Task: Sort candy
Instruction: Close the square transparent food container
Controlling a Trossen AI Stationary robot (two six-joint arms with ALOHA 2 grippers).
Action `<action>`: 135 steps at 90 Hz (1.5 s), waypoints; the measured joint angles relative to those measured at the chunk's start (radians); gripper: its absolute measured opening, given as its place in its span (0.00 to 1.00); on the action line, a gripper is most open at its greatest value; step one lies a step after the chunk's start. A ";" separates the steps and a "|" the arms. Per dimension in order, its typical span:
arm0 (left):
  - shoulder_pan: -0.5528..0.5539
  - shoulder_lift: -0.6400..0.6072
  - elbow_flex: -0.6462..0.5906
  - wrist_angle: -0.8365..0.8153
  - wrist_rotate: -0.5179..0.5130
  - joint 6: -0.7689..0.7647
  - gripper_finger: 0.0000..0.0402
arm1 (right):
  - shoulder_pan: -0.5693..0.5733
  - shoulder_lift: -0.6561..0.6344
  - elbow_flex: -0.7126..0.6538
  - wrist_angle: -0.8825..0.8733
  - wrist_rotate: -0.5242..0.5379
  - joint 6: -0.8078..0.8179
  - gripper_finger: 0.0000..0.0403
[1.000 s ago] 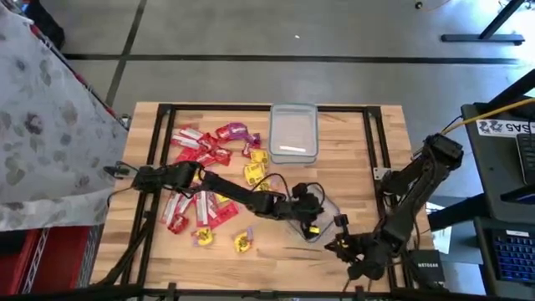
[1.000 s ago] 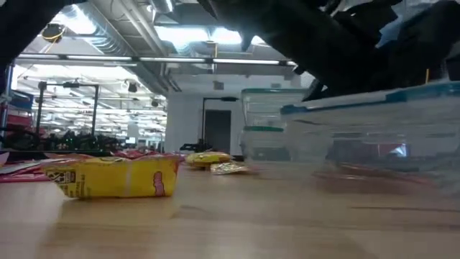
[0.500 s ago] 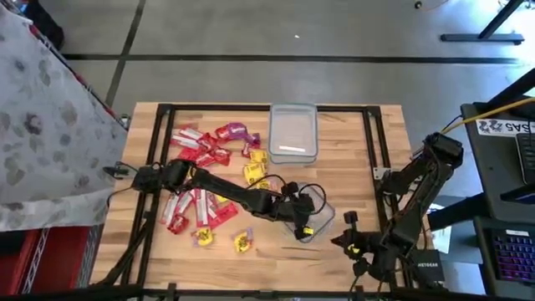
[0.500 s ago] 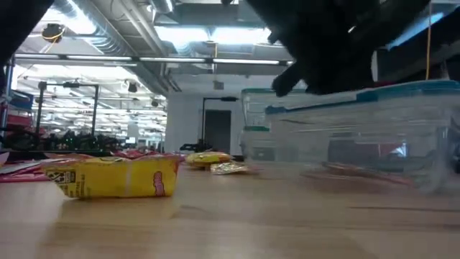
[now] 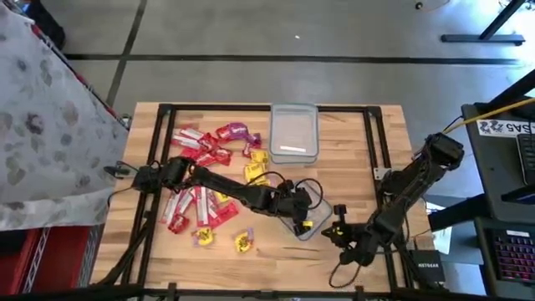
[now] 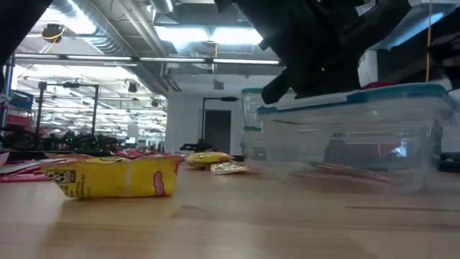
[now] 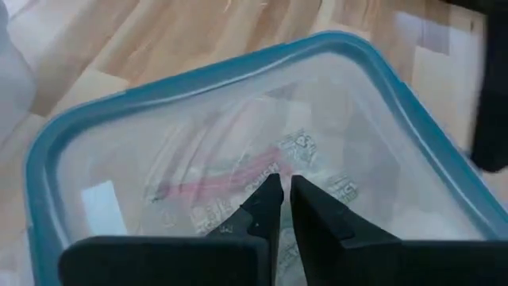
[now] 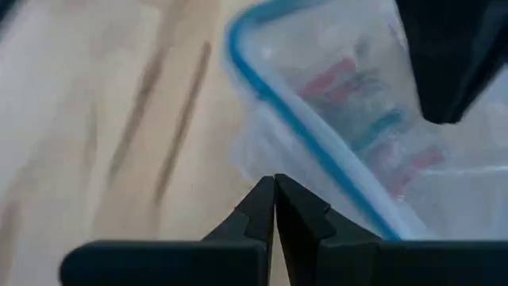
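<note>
Since a second ago the right gripper (image 5: 338, 235) has drawn in beside the near clear tub (image 5: 308, 219), jaws closed on nothing. The left gripper (image 5: 299, 213) reaches low across the table (image 5: 351, 150) over that tub, jaws almost shut and empty. Candy (image 5: 201, 180) lies scattered left of it; a few pieces sit inside the tub.

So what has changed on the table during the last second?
The right gripper drew back, then returned beside the near container, which slid slightly toward the candy pile. The left gripper stayed over it. The far container kept its place.
</note>
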 joint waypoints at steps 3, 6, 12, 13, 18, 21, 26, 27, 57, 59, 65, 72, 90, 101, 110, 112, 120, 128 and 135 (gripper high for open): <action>0.000 0.010 0.001 0.000 0.013 0.002 0.04 | -0.011 0.003 -0.008 0.005 0.000 0.000 0.00; 0.001 0.015 0.002 0.002 0.024 0.005 0.04 | -0.019 0.003 -0.015 0.008 0.000 0.001 0.00; 0.008 0.026 0.004 0.000 0.047 0.003 0.04 | -0.036 0.002 -0.026 0.020 -0.005 0.002 0.00; 0.009 0.029 0.004 0.002 0.049 -0.001 0.04 | -0.039 0.002 -0.028 0.023 -0.005 0.002 0.00; 0.013 0.029 0.005 0.007 0.062 -0.008 0.04 | -0.051 0.001 -0.038 0.046 -0.002 0.003 0.00; 0.018 0.029 0.005 0.014 0.081 -0.009 0.04 | -0.054 0.003 -0.040 0.054 0.009 0.003 0.00; 0.021 0.030 0.005 0.028 0.112 -0.014 0.04 | -0.054 0.004 -0.041 0.054 0.029 0.003 0.00; 0.021 0.031 0.005 0.030 0.116 -0.016 0.04 | -0.054 0.004 -0.041 0.054 0.033 0.003 0.00; 0.011 0.047 0.005 0.098 0.171 -0.052 0.00 | -0.072 0.005 -0.042 0.021 0.081 0.034 0.00; 0.011 0.047 0.005 0.101 0.171 -0.052 0.00 | -0.073 0.005 -0.042 0.016 0.085 0.036 0.00; 0.011 0.048 0.005 0.104 0.175 -0.051 0.00 | -0.075 0.006 -0.043 0.003 0.106 0.050 0.00; 0.011 0.048 0.005 0.105 0.179 -0.051 0.00 | -0.075 0.007 -0.044 -0.024 0.138 0.075 0.00; 0.011 0.048 0.005 0.112 0.195 -0.052 0.00 | -0.078 0.007 -0.046 -0.072 0.184 0.117 0.00; 0.010 0.050 0.005 0.120 0.187 -0.046 0.00 | -0.079 0.003 -0.041 -0.107 0.165 0.119 0.00; 0.010 0.052 0.005 0.125 0.170 -0.023 0.00 | -0.080 0.001 -0.027 -0.154 0.152 0.155 0.00; 0.010 0.053 0.005 0.126 0.159 -0.015 0.00 | -0.077 0.001 -0.023 -0.162 0.150 0.159 0.00; 0.007 0.053 0.006 0.135 0.104 0.029 0.00 | -0.067 0.001 -0.005 -0.185 0.145 0.161 0.00; 0.005 -0.001 -0.001 0.082 0.066 0.081 0.00 | -0.061 -0.001 0.021 -0.190 0.147 0.163 0.00; 0.005 -0.052 0.001 0.065 0.038 0.130 0.00 | -0.055 -0.003 0.042 -0.200 0.140 0.162 0.00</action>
